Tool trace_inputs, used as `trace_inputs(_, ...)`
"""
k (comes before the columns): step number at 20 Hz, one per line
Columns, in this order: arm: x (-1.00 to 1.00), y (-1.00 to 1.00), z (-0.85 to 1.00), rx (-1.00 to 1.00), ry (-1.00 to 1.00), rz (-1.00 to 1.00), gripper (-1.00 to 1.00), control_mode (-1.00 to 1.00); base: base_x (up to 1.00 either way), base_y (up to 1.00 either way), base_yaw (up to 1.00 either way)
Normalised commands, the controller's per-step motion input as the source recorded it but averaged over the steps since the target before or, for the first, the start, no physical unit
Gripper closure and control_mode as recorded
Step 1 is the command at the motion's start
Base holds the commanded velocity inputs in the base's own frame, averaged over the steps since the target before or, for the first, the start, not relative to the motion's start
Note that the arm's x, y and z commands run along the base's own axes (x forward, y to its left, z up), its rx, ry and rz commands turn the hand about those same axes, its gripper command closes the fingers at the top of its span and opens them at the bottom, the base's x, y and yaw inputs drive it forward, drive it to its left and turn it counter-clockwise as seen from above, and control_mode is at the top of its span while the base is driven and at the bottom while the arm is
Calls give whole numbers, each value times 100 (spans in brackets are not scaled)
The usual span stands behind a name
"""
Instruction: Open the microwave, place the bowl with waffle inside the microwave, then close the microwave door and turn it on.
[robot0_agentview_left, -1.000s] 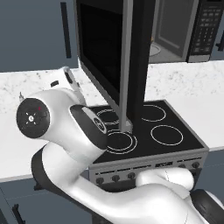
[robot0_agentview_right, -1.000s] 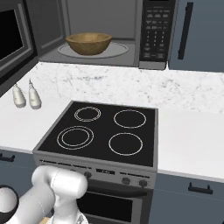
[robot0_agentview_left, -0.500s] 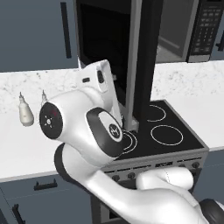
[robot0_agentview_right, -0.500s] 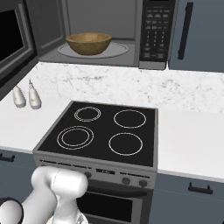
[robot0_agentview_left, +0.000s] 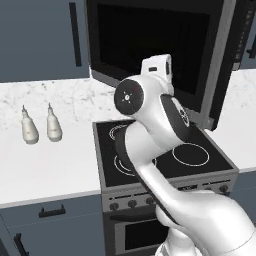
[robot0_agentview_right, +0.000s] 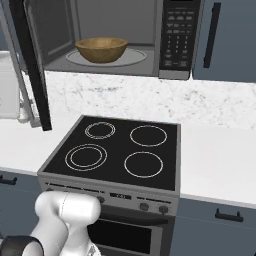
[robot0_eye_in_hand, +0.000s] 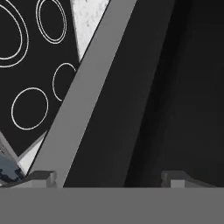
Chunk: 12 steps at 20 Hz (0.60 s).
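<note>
In the left base view we see the arm rise from the lower right, bend at a large elbow joint over the stove (robot0_agentview_left: 165, 150) and reach upward, its wrist against the outer face of the microwave door (robot0_agentview_left: 150, 45). The door stands partly open.

In the hand view the gripper (robot0_eye_in_hand: 107, 179) shows two grey fingertips (robot0_eye_in_hand: 41, 177) set well apart with nothing between them. The grey steel edge of the microwave door (robot0_eye_in_hand: 87, 92) runs diagonally just beyond the left fingertip, and the dark glass lies just beyond the right one. We cannot tell whether either tip touches the door. Further out past the left fingertip lie the stove rings (robot0_eye_in_hand: 28, 107).

In the right base view the microwave (robot0_agentview_right: 115, 37) is open — the door edge (robot0_agentview_right: 30, 65) hangs at the left. The bowl (robot0_agentview_right: 101, 49) sits upright on the round plate inside the cavity, well apart from the fingers. The waffle inside it cannot be made out. The keypad panel (robot0_agentview_right: 177, 32) lies to the right of the cavity.
</note>
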Motion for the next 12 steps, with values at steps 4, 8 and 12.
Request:
trace_inputs(4,100,-100,33,13,0,2,-100,-100,0,0,0)
trace_inputs(8,100,-100,14,11,0,10,-100,-100,0,0,0)
trace_inputs(12,100,-87,0,4,0,21,-100,-100,0,0,0)
